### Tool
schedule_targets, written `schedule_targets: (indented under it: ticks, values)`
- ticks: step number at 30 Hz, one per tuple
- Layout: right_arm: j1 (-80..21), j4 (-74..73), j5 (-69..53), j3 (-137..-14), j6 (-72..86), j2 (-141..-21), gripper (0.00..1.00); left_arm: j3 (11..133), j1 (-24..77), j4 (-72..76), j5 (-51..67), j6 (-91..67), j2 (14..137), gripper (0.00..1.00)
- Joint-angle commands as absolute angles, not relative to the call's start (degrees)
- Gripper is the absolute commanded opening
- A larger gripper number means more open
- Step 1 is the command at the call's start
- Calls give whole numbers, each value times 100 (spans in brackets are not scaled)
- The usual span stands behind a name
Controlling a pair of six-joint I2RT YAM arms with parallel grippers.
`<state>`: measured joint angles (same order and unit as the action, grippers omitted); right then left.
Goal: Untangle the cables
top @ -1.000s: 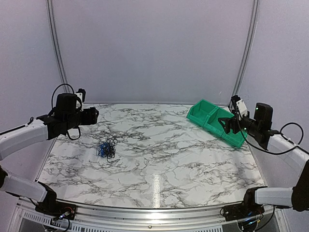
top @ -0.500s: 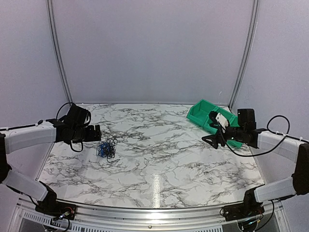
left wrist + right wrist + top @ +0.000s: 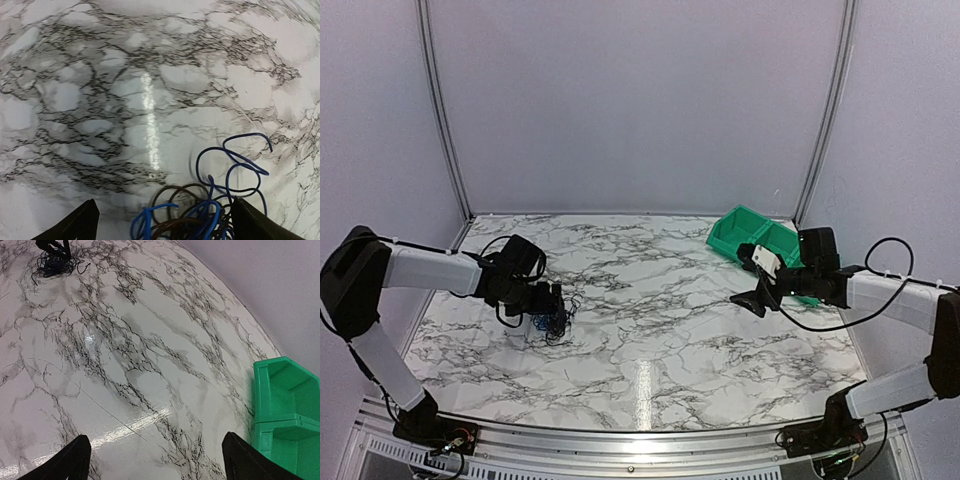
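Far left of the green bin (image 3: 760,245), across the marble table (image 3: 660,350), the cables (image 3: 552,322) sit in a blue-and-dark wad. The left gripper (image 3: 163,200) is right at the wad, jaws spread wide with loops between the fingers. Can't tell if it's touching; nothing is pinched. The right gripper (image 3: 155,436) hangs just left of the bin over bare marble, jaws wide apart, holding nothing.

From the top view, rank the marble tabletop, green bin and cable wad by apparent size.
1. marble tabletop
2. green bin
3. cables, though the left hand covers part of the wad
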<state>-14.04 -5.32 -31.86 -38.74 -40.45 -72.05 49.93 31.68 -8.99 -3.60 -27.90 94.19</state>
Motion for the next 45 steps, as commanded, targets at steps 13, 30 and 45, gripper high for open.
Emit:
schedule_targets:
  ticks: [13,30,45]
  values:
    - [-1468,-598,-3102,-4047,-4167,-7054,89,5585,4717,-58,878,-2747,9944,83]
    - [-1953,-775,-3988,-5051,-3068,-7576,66,6681,4362,-989,-603,-1504,8757,99]
    - [-4275,-2702,-3464,-8417,-2583,-10598,50,4941,3904,-846,-375,-2050,7550,78]
